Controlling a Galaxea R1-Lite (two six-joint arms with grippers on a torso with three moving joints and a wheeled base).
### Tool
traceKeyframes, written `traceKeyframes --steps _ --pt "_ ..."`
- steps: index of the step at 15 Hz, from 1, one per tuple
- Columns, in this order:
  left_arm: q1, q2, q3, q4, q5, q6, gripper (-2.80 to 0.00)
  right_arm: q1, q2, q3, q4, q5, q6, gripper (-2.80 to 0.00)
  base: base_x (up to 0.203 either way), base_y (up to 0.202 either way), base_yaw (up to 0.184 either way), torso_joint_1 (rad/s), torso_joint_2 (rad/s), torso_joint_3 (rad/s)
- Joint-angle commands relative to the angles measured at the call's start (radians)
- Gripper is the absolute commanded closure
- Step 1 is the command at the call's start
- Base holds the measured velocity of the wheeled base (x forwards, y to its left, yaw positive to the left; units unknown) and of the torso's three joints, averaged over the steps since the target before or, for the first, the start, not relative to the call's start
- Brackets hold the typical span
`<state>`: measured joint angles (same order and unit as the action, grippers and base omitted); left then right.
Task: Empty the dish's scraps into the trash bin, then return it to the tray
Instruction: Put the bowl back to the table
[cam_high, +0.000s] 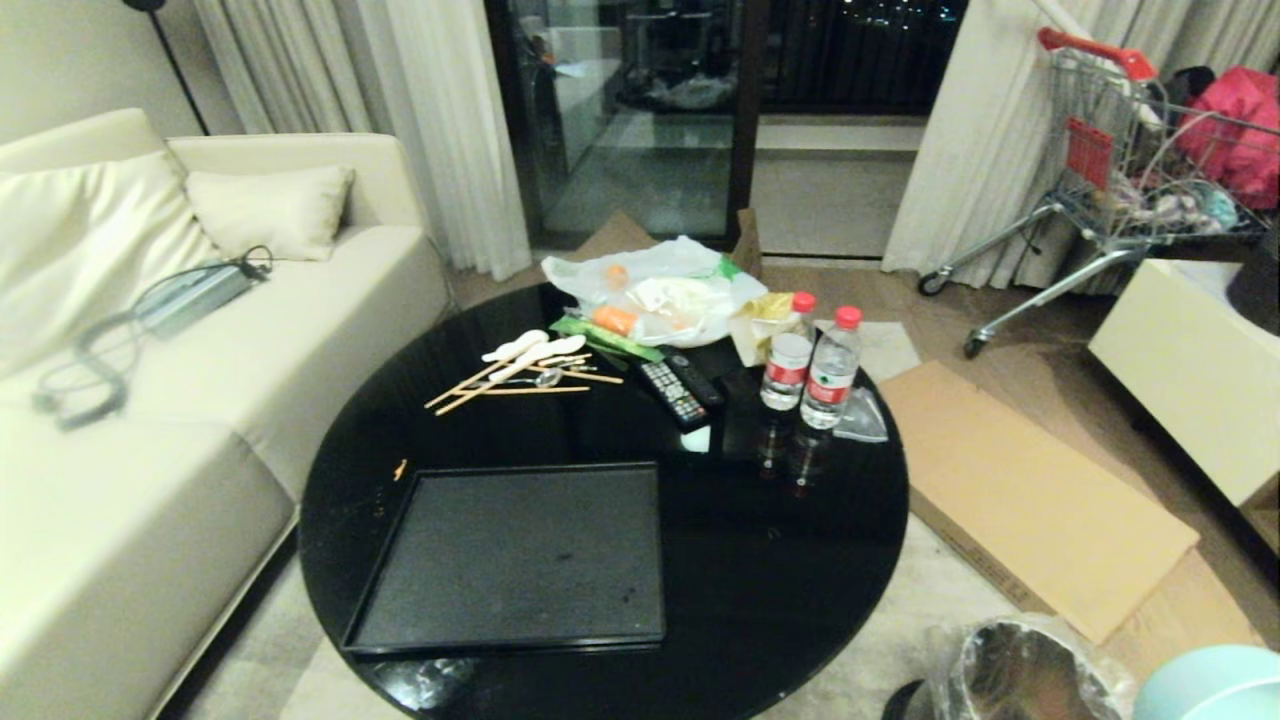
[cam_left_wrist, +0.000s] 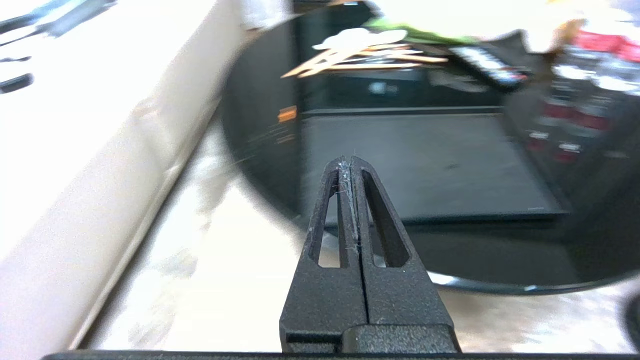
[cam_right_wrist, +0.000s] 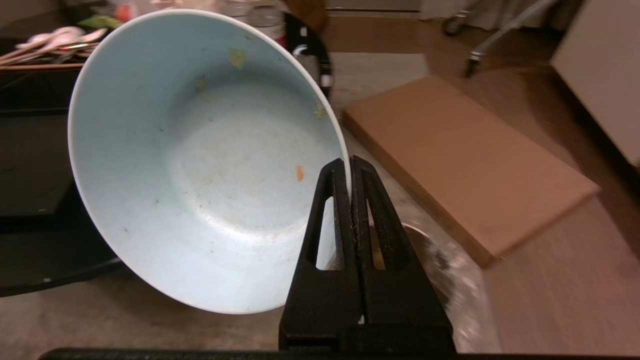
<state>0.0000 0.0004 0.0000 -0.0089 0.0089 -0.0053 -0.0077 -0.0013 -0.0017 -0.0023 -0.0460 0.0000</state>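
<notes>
black round table (cam_high: 800, 560) bears tray (cam_high: 515, 555), bottles (cam_high: 810, 365).

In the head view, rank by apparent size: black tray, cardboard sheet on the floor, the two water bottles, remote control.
1. Flat brown cardboard sheet and flat rectangular black tray: too close to rank.
2. Two clear red-capped water bottles.
3. Black remote control, clearly smallest.

Round black table (cam_high: 800, 560) carries two water bottles (cam_high: 812, 365) side by side, remote controls (cam_high: 680, 388) just left of them, chopsticks and white spoons (cam_high: 520, 368), a plastic bag (cam_high: 660, 290) behind. Cream sofa (cam_high: 150, 400) left, shopping cart (cam_high: 1120, 170) far right, flat cardboard (cam_high: 1030, 500) on the floor.
</notes>
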Motion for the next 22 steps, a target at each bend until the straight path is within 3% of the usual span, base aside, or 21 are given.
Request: traceKeyframes --steps 1,5,13,17,22 --pt "0.000 0.000 0.000 0.000 0.000 -0.001 0.00 0.000 0.001 0.000 -0.001 0.000 0.000 0.00 0.001 -0.009 0.167 0.002 0.00 0.002" --pt "0.000 0.000 0.000 0.000 0.000 -0.002 0.00 0.000 0.001 0.000 -0.001 0.000 0.000 0.00 -0.001 -0.008 0.134 0.011 0.00 0.005" --pt "0.000 0.000 0.000 0.000 0.000 -0.004 0.00 0.000 0.001 0.000 0.003 0.003 -0.020 0.00 0.000 0.000 0.000 0.000 0.00 0.000" --pt "0.000 0.000 0.000 0.000 0.000 -0.004 0.00 0.002 0.013 -0.022 0.041 0.051 -0.083 0.00 0.000 0.000 0.000 0.000 0.00 0.000" --pt "0.000 0.000 0.000 0.000 0.000 -0.004 0.00 0.002 0.310 -0.173 0.032 0.161 -0.091 0.00 0.000 0.000 0.000 0.000 0.00 0.000"
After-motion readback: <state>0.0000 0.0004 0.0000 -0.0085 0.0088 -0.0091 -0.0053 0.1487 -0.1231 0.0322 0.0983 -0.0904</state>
